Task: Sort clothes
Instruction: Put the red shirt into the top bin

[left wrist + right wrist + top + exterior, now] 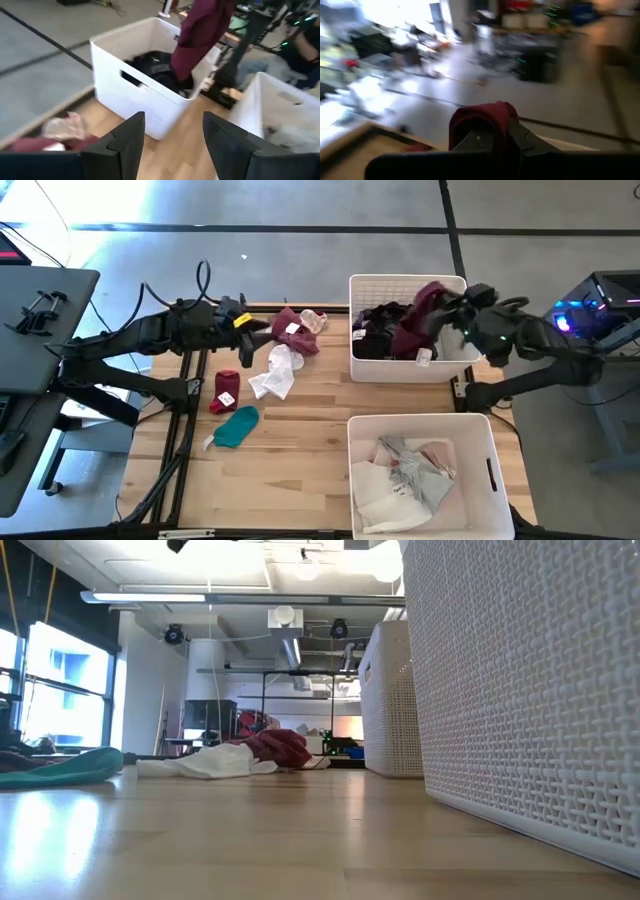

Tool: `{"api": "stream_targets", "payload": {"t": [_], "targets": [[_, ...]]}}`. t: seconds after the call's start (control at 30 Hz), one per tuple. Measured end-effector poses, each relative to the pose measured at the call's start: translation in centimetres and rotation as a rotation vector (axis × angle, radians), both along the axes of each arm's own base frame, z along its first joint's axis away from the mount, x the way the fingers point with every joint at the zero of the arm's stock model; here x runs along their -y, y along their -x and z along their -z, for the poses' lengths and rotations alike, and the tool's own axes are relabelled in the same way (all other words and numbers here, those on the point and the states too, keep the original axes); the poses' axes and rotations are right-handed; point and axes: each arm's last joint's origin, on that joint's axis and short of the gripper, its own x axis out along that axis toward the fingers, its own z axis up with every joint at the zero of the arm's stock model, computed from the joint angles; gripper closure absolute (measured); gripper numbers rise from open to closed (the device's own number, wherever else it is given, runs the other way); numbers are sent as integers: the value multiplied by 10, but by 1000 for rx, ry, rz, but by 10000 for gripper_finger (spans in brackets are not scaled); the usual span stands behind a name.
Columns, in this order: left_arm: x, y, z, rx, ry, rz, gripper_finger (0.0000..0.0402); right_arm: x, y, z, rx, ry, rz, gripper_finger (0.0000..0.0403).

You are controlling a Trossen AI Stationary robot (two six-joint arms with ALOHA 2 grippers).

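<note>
My right gripper [450, 308] is clamped on a maroon garment [425, 315], hanging over the far white bin [356, 360], which holds black clothes [375, 330]. My left gripper [262, 327] hovers with fingers apart near the bench's far edge, just beside a maroon and pink pile [297, 328]. A white garment [275, 373], a red one [225, 390] and a teal one [236, 427] lie toward the bench's left side.
</note>
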Motion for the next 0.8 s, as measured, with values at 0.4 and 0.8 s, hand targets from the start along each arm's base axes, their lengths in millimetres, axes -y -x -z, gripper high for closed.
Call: {"api": "stream_targets", "payload": {"t": [0.4,0.8], "targets": [[-24,6,0,-90,-193,-71,215,48,1,61,-464,-340,268,392],[-41,11,0,-106,-215,-14,216,92,-25,110,-742,-910,146,238]]}}
